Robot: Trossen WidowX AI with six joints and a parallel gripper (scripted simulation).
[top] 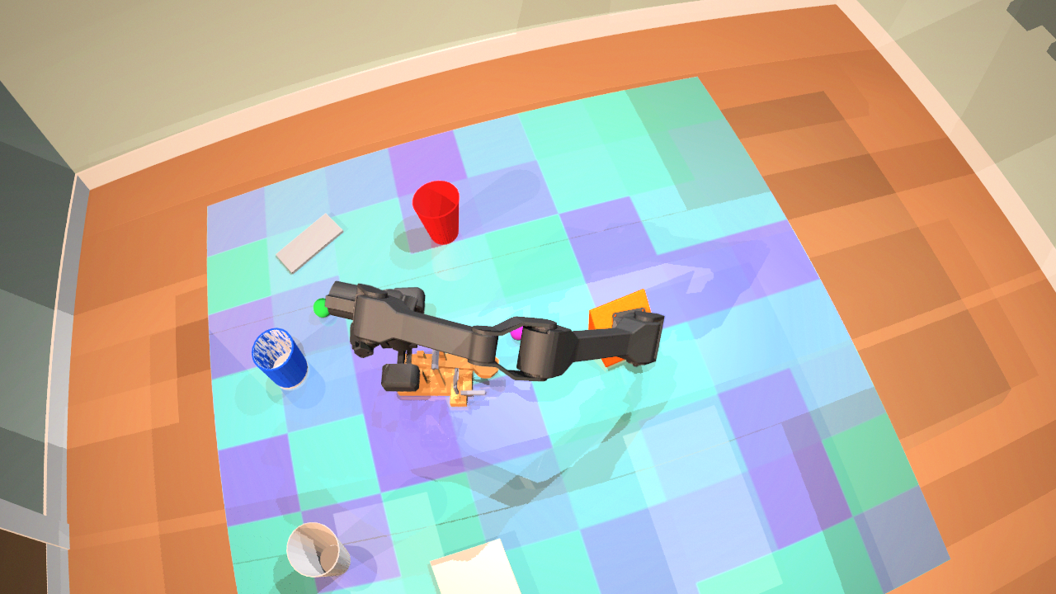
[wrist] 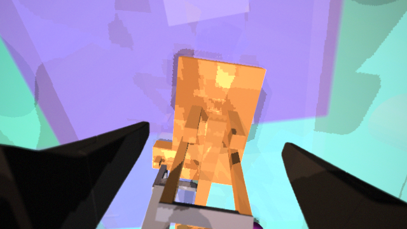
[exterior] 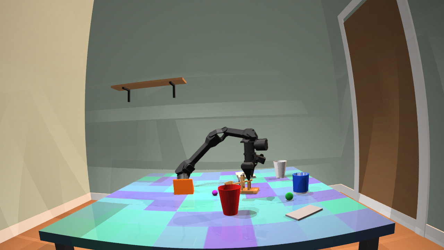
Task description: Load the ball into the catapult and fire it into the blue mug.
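Observation:
The wooden catapult (top: pixel 445 379) stands on the table near the middle, partly under my arm. It also shows in the exterior view (exterior: pixel 245 185) and fills the wrist view (wrist: pixel 212 127). My gripper (wrist: pixel 215 138) is open and empty, its fingers spread to either side above the catapult's frame. From the side, the gripper (exterior: pixel 248 172) hangs just above the catapult. The blue mug (top: pixel 280 358) stands to the left of the catapult, also seen at the right in the exterior view (exterior: pixel 300 182). A magenta ball (exterior: pixel 214 192) lies on the table near my arm, and a green ball (top: pixel 320 308) lies near the blue mug.
A red cup (top: pixel 436 212) stands at the far side. A white cup (top: pixel 314 549) stands near the front left. A white flat slab (top: pixel 309 242) lies at the far left. An orange block (exterior: pixel 183 186) sits by my arm's base. A white sheet (top: pixel 476 567) lies at the front edge.

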